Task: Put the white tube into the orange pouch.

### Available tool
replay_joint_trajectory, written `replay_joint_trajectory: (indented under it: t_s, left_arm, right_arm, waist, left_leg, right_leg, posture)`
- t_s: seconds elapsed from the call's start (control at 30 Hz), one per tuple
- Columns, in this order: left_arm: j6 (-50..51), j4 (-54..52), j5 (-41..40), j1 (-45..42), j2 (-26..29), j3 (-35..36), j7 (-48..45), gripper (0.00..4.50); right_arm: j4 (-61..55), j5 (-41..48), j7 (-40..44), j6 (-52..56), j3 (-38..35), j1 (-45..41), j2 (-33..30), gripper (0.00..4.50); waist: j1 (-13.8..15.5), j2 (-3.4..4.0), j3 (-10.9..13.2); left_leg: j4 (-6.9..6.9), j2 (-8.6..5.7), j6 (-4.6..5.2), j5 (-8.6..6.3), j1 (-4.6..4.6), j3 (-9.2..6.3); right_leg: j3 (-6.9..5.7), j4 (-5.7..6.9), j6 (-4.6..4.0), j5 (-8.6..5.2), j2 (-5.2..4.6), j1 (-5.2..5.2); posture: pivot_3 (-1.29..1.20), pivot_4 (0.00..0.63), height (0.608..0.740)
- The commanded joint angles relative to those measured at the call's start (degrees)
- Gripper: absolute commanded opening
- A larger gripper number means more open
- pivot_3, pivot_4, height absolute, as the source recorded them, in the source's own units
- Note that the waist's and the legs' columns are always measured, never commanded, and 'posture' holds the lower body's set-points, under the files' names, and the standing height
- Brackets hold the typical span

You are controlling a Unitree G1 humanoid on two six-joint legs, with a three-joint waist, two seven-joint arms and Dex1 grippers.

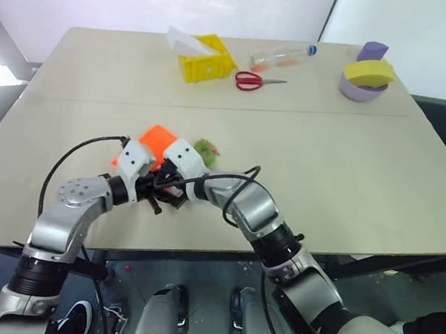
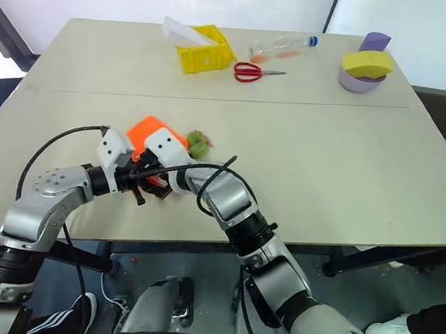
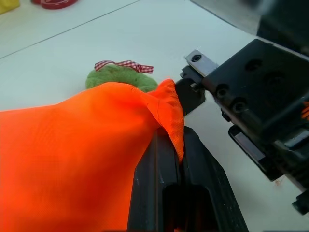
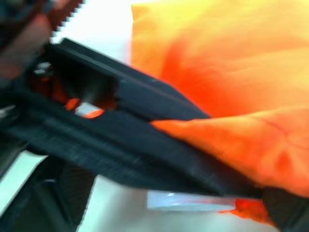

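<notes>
Since the white tube (image 4: 193, 200) is a small plastic squeeze tube, I judge it light, smooth and somewhat springy. It is best pinched across the body near the stiffer flat crimped end, and gently, since squeezing could make it slip. In the right wrist view it shows as a pale strip at the lower edge of the orange pouch (image 3: 72, 154), under a black finger. Whether it is already inside the mouth cannot be told. The pouch is soft, limp fabric with no shape of its own, so the opening must be held. The left gripper (image 3: 175, 145) is clamped on a fold of its rim, near the table's (image 1: 324, 168) front edge. The right gripper (image 1: 173, 184) is close against it, fingers apparently spread wide with nothing gripped. The green bobble (image 3: 120, 77) lies just beyond the pouch. Far across the table, the yellow box (image 1: 206, 62) holds a white piece (image 1: 189, 40), and the purple bowl (image 1: 361, 87) carries a yellow block (image 1: 370, 70).
</notes>
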Motion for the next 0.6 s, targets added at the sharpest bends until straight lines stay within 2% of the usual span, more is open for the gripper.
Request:
replay_joint_trajectory:
  t_s: [0.03, 0.27, 0.47, 0.6]
  left_arm:
    - [-0.94, -0.99, 0.11, 0.45, 0.33, 0.28, -0.01, 0.0]
    - [-1.51, -0.2, 0.55, 0.39, 0.37, -0.03, -0.24, 0.0]
    - [-2.17, -0.77, 1.03, 2.05, 1.34, -0.33, -1.5, 0.0]
    - [-4.33, -0.41, 2.46, 4.02, 3.38, -0.83, -2.91, 0.0]
  right_arm:
    - [-9.02, 2.34, 4.13, 1.65, 0.24, 0.29, -3.56, 4.48]
    - [-18.49, 5.99, 11.56, 3.16, 1.53, 2.69, -13.54, 4.48]
    - [-24.66, 10.2, 18.07, 1.71, -2.1, 6.62, -24.24, 4.48]
    - [-23.48, 10.73, 18.87, -1.34, -5.69, 9.09, -29.09, 4.48]
  waist:
    - [0.03, 0.0, 0.0]
    - [0.06, -0.01, -0.01]
    - [0.25, -0.02, -0.01]
    - [0.25, -0.02, -0.01]
  left_leg:
    - [0.0, 0.0, 0.0, 0.0, 0.0, 0.0]
    - [0.02, 0.01, 0.02, 0.01, 0.02, -0.01]
    - [0.06, 0.01, 0.03, 0.01, 0.02, -0.01]
    - [0.07, 0.01, 0.03, 0.01, 0.05, -0.01]
  right_leg:
    - [0.0, 0.0, 0.0, 0.0, 0.0, 0.0]
    - [-0.02, 0.0, 0.01, 0.0, 0.04, 0.03]
    - [-0.03, 0.0, 0.03, 0.0, 0.06, 0.05]
    - [-0.03, -0.01, -0.05, -0.05, 0.04, 0.06]
  posture:
    - [0.0, 0.15, 0.74]
    - [0.0, 0.15, 0.74]
    - [0.0, 0.15, 0.74]
    - [0.0, 0.15, 0.74]
